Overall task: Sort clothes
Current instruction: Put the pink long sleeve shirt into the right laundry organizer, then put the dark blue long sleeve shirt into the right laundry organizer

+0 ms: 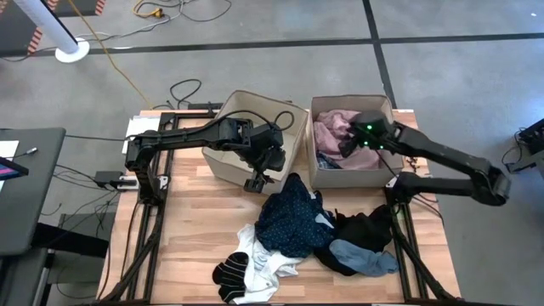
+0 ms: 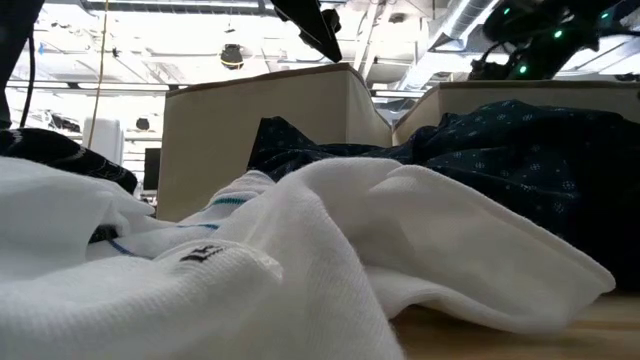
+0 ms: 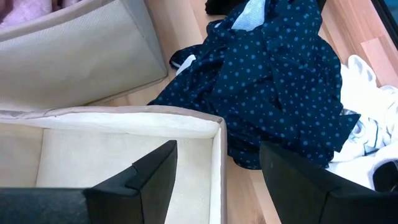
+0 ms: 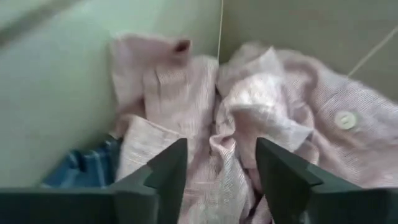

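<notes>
The right gripper [image 1: 350, 144] is positioned over the right beige square fabric bin [image 1: 384, 107], which sits at about 1 o'clock from the table centre in the high view. Its two dark fingers [image 4: 166, 168] stand apart with nothing between them, directly above a crumpled pink striped button shirt [image 4: 261, 112] lying inside that bin; a blue-white plaid piece [image 4: 87, 167] lies in the bin beside the pink shirt, against the bin wall. The left gripper [image 1: 258, 180] hangs at the near rim of the left beige square fabric bin [image 1: 223, 163], at about 11 o'clock from the table centre; its fingers [image 3: 146, 180] are spread moderately wide and hold nothing, straddling the bin's corner edge. On the light wooden table [image 1: 195, 221], the unsorted pile lies from the centre toward 5 o'clock: a dark navy dotted garment [image 1: 293, 217] just in front of both bins, touching the right bin's near wall, a black garment [image 1: 365, 229] to its right, a light blue piece [image 1: 365, 257] at the pile's near right, a white knit garment [image 1: 263, 263] at 6 o'clock, and black and white striped socks [image 1: 229, 274] at about 7 o'clock, touching the white garment. In the low view the white knit garment [image 2: 330, 250] fills the foreground, with the navy garment [image 2: 520, 150] behind it.
</notes>
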`<state>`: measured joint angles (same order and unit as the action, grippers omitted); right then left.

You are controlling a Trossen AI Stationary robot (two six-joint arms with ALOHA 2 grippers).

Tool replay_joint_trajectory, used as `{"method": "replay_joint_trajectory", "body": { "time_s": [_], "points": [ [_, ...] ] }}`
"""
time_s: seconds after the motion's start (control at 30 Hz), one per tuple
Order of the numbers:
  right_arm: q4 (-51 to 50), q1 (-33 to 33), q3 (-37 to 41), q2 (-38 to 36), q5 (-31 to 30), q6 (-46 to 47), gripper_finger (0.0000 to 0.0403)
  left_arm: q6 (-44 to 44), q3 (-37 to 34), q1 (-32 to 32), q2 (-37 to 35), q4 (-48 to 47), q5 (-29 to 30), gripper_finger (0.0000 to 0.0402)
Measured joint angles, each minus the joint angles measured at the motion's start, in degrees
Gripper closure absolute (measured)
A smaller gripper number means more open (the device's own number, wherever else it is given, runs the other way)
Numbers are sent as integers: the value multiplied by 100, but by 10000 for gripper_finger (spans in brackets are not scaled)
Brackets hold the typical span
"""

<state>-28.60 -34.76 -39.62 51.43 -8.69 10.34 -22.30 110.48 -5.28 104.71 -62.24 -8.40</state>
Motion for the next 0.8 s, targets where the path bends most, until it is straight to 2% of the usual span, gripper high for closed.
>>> {"method": "replay_joint_trajectory", "body": {
  "time_s": [0.17,0.4,0.67,0.8],
  "points": [
    [14,2,-2,-470,-2,164,161,0,0,0,0,-4,1,178],
    [168,344,-6,-969,-7,274,159,-41,-2,4,0,180,2,178],
    [655,1504,-9,-1483,0,272,159,-609,-9,307,-168,660,-48,178],
    [776,2250,-12,-1634,7,272,159,-868,-9,505,-388,985,-501,178]
  ]
}}
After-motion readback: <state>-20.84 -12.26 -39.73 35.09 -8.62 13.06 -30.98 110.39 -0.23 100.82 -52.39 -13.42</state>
